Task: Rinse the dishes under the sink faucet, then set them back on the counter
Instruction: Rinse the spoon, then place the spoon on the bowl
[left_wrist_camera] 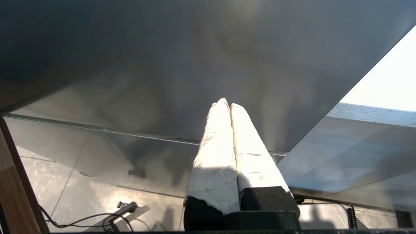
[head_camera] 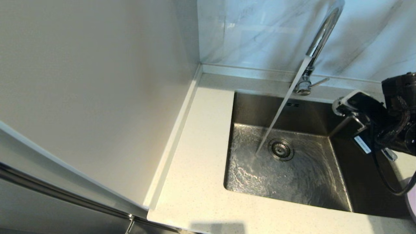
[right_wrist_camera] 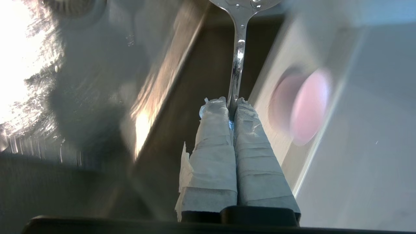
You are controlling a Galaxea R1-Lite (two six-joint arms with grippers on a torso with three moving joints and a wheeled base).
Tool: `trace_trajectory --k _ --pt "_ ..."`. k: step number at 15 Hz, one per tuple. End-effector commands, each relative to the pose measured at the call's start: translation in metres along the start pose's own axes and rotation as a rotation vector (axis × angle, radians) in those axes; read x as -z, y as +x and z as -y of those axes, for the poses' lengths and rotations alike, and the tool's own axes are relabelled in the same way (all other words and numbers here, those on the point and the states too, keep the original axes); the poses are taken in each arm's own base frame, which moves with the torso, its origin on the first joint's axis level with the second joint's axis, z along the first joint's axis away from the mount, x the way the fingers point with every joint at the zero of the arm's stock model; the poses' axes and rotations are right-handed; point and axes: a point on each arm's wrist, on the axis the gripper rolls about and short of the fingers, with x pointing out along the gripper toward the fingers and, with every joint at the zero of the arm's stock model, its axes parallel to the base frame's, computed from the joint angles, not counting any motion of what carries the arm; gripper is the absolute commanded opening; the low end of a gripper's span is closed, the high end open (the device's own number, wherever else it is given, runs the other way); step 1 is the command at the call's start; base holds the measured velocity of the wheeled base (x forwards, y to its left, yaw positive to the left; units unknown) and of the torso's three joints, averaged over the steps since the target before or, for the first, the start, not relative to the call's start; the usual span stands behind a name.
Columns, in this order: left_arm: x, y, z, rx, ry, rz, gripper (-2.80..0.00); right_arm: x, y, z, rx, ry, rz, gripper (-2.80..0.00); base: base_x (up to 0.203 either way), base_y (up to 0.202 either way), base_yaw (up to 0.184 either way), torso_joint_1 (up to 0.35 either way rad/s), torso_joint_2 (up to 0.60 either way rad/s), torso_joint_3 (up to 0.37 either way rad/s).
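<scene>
Water is poured from the faucet (head_camera: pixel 320 39) into the sink (head_camera: pixel 292 162) at centre frame, just left of the drain (head_camera: pixel 281 149). The spoon (right_wrist_camera: pixel 239 48) is pinched by its handle in the right end effector (right_wrist_camera: pixel 232 104) at the right edge; its bowl is cut off. A pink bowl (right_wrist_camera: pixel 300 105) is seen blurred on the tabletop (head_camera: pixel 195 182). The left end effector (left_wrist_camera: pixel 227 105) is pressed together, parked low by a grey panel

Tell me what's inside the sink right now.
Running water from the faucet swirls over the sink floor around the strainer drain. No dishes there; the right arm hides the right corner, its claw gripping the spoon.
</scene>
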Motion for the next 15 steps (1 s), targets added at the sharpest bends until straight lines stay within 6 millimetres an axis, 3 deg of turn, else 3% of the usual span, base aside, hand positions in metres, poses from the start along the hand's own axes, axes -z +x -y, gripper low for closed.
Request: trace_trajectory --k 1,3,6,9,15 --pt "0.0 0.0 0.0 0.001 0.0 0.0 -2.8 0.017 -0.002 -0.004 -0.021 -0.037 -0.045 -2.8 0.0 0.0 0.0 0.0 0.0 0.0" --pt "0.0 0.0 0.0 -0.001 0.0 0.0 -2.8 0.001 -0.01 0.014 0.001 0.012 0.021 -2.8 0.0 0.0 0.0 0.0 0.0 0.0" --pt "0.0 0.0 0.0 -0.001 0.0 0.0 -2.8 0.019 -0.01 0.025 -0.061 0.023 -0.052 -2.8 0.0 0.0 0.0 0.0 0.0 0.0" --pt "0.0 0.0 0.0 0.001 0.0 0.0 -2.8 0.018 -0.012 0.05 -0.09 0.051 -0.1 -2.8 0.0 0.0 0.0 0.0 0.0 0.0" --pt "0.0 0.0 0.0 -0.001 0.0 0.0 -2.8 0.042 0.036 0.11 -0.077 0.107 -0.229 -2.8 0.0 0.0 0.0 0.0 0.0 0.0"
